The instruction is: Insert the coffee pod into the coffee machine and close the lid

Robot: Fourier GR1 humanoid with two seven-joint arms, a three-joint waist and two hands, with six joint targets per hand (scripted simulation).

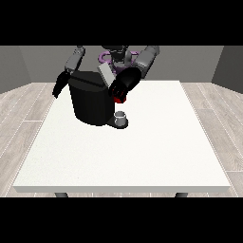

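small grey cylindrical cup (pixel 121 115) stands on the drip base of the boxy black coffee machine (pixel 91 100), just below the hand at the view's right (pixel 124 84). that hand's fingers: cannot tell. pod likely light, stiff, smooth; best pinched round its sides. the machine's grey lid (pixel 107 75) is tilted up beside the hand. white matte table (pixel 142 156), wood-look floor, grey walls.

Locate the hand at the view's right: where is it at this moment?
In the front view it sits left of centre at the coffee machine's upper right, just above a red thing at the machine.
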